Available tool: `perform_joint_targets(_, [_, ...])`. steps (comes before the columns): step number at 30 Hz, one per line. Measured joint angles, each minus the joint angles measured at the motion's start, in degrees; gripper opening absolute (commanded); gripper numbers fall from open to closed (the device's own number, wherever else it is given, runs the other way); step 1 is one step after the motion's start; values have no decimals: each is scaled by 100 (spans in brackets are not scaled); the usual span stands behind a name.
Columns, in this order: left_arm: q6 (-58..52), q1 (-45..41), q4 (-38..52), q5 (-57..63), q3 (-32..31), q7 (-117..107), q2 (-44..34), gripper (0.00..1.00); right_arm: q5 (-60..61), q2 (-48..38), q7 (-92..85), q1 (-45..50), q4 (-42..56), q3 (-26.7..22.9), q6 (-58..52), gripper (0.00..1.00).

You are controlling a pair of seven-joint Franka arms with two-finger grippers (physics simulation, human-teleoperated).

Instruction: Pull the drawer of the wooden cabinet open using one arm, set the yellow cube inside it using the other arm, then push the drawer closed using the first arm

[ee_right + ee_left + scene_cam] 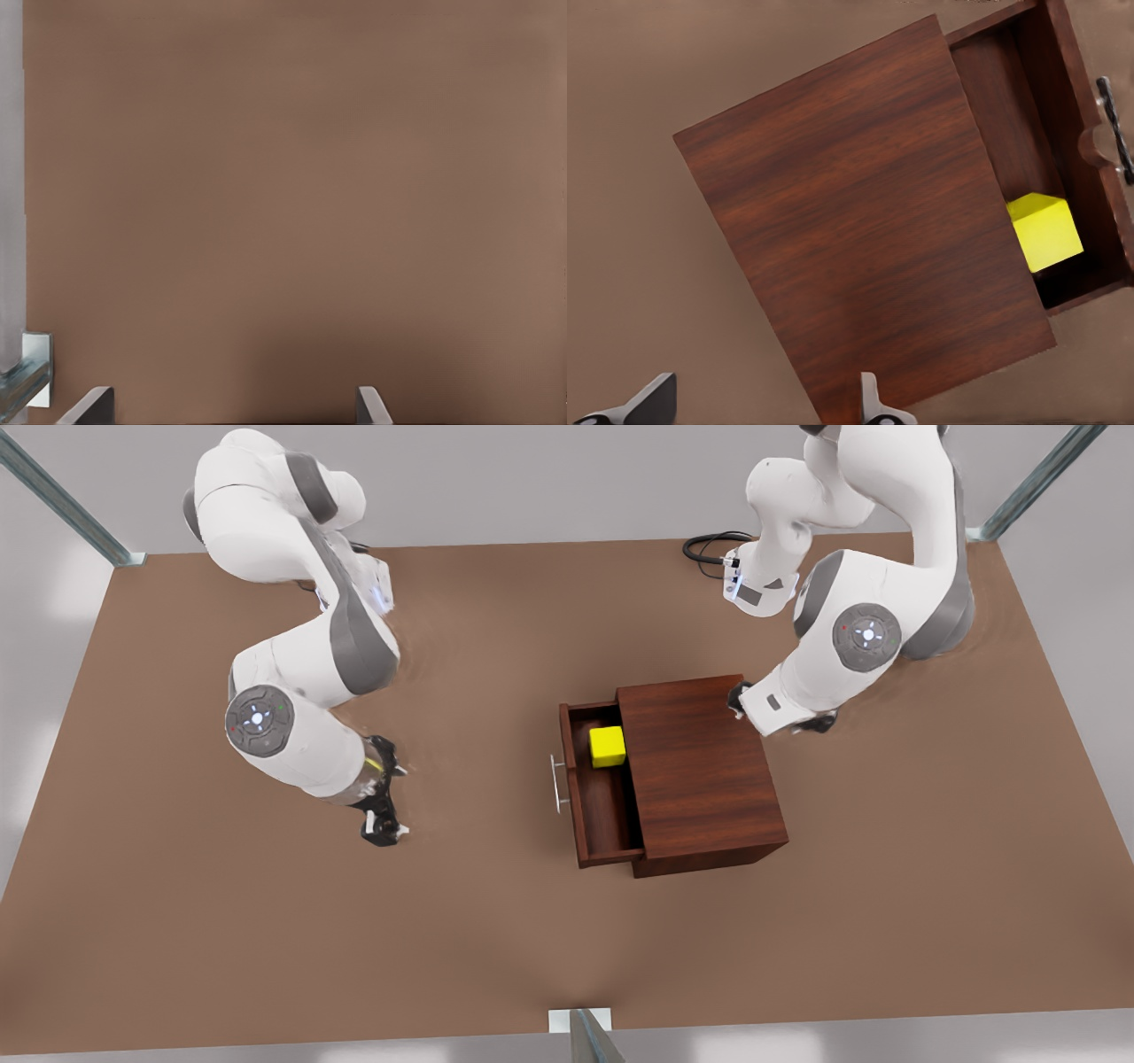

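Both grippers, left gripper (757,407) above the wooden cabinet (704,775) and right gripper (226,407) over bare table (266,939), gape empty (the yellow cube (608,747) sits in the open drawer (602,815)).

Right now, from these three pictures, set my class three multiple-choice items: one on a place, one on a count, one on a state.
1. Where is the small bright yellow cube?
A on the cabinet's top
B in the drawer
C on the table

2. How many slim silver bar handles has the shallow reddish-brown wooden drawer?
A one
B two
C three

3. The left gripper, by the boxy dark wooden cabinet's rear corner, is:
A open
B shut on the cube
C shut on the handle

1 B: it lies in the pulled-out tray.
2 A: one bar shows.
3 A: its fingers stand apart, as on the right gripper over bare table.
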Motion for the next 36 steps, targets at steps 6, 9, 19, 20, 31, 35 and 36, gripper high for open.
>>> perform_joint_targets(6, [851,-2450,1311,315,-11,-1805,1756,100,-333,-1415,-1915,-1466,-2915,19,-64,100])
perform_joint_targets(9, [1487,-2770,1362,486,6,-2760,2174,100,-573,-2205,-3078,-1838,-4107,-16,412,100])
perform_joint_targets(19, [3333,-2880,2927,967,733,-5262,4003,100,-766,-2125,-6072,-1853,-3906,5,708,100])
perform_joint_targets(20, [3445,-2878,2944,977,785,-5425,4107,100,-774,-2123,-6289,-1857,-3903,5,714,100])
perform_joint_targets(31, [3567,-3020,2950,1617,914,-6561,4405,100,-802,-2100,-8022,-1854,-3900,9,744,100])
perform_joint_targets(35, [3061,-3081,2920,1720,915,-6692,4334,100,-804,-2071,-8431,-1853,-3898,12,747,100])
perform_joint_targets(36, [2961,-3093,2899,1734,914,-6714,4324,100,-805,-2070,-8520,-1852,-3899,12,747,100])
